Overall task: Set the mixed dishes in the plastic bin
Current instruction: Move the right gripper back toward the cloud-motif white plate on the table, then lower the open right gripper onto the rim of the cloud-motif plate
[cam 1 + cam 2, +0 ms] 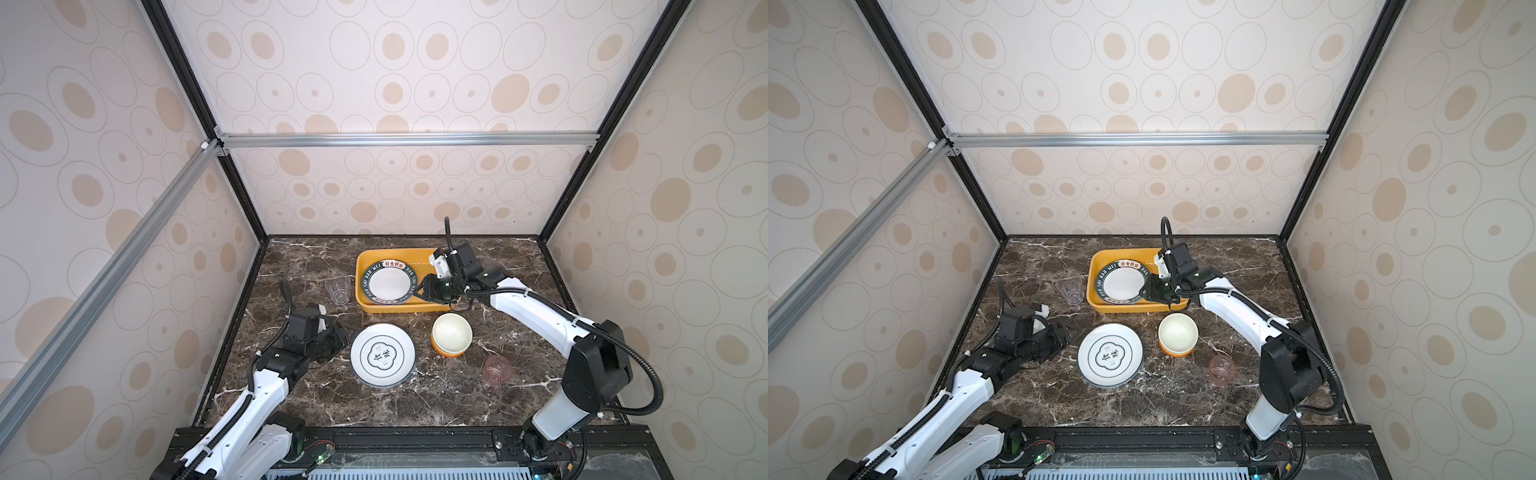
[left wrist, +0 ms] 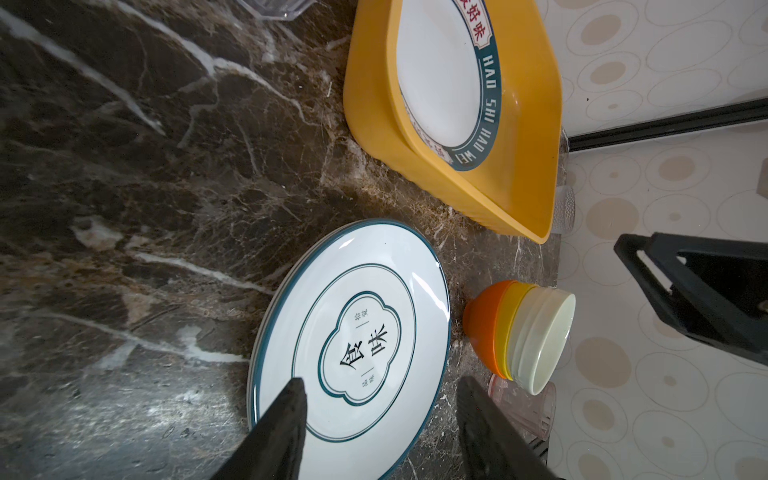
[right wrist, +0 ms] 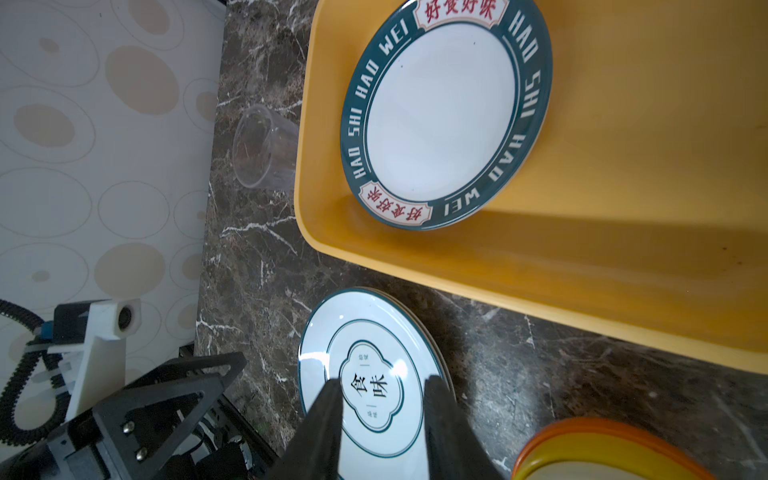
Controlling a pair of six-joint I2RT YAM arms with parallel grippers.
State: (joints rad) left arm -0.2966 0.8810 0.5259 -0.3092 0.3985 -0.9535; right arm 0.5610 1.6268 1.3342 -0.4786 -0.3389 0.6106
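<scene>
We have one banded plate (image 1: 386, 282) in the bin (image 1: 399, 308). White plates (image 1: 382, 353), bowls (image 1: 451, 332), clear cup (image 1: 338, 291) and pink cup (image 1: 496, 370) wait on the counter (image 1: 291, 399). Right pincer (image 3: 383, 382) hangs narrow and empty over the bin; left pincer (image 2: 381, 381), wider and empty, sits beside the white plates.

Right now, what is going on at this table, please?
Dishes are being cleared into the yellow bin. One dark-banded plate already lies in it. The right end effector is over the bin, open and empty. The left end effector, also open, is beside the white plate. That plate, the stacked bowls, a clear cup and a pink cup are on the table outside the bin.
</scene>
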